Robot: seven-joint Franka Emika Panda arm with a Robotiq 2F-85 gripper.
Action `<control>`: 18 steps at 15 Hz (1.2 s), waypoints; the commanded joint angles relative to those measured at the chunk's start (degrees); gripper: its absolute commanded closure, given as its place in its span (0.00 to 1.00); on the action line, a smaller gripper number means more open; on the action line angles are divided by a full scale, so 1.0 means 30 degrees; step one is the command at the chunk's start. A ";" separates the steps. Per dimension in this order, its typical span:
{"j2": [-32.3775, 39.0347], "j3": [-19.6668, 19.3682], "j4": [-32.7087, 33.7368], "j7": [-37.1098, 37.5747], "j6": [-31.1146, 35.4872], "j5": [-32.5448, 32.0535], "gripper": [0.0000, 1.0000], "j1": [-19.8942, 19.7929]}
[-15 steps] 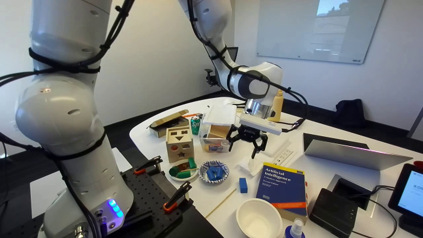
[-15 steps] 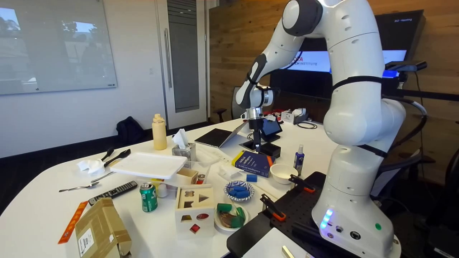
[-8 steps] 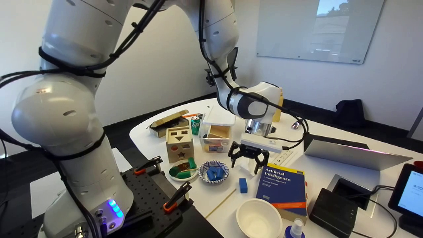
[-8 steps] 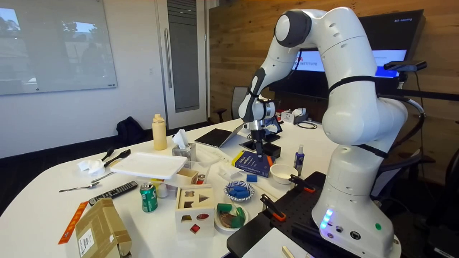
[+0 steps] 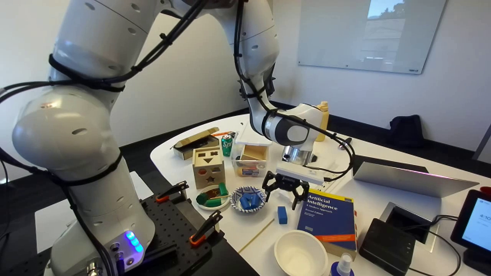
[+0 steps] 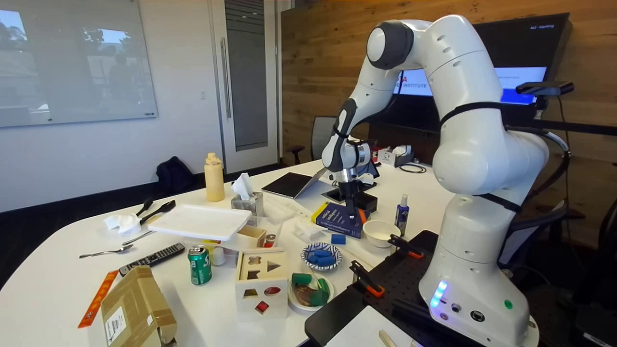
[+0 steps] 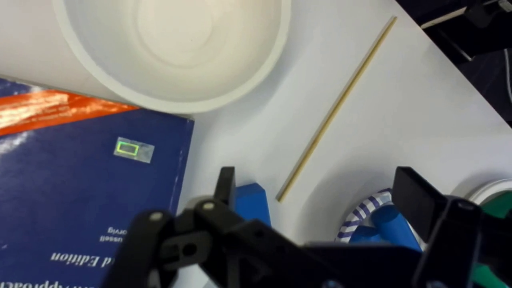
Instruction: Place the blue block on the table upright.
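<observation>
Black two-fingered claw (image 5: 280,204) spread wide, holding nothing, above the white-topped table (image 5: 245,230). Small plain blue rectangular block (image 5: 282,215) lies there, apparently on its side, beside the thick blue book (image 5: 328,218). I judge nothing done yet: my grasp, uprighting and release remain

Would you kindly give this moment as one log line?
gripper open above table | blue block lying flat between book and patterned bowl | not yet upright
</observation>
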 commanded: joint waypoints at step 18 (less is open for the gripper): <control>0.4069 0.0558 0.1688 0.3400 0.4043 -0.3613 0.00 0.0529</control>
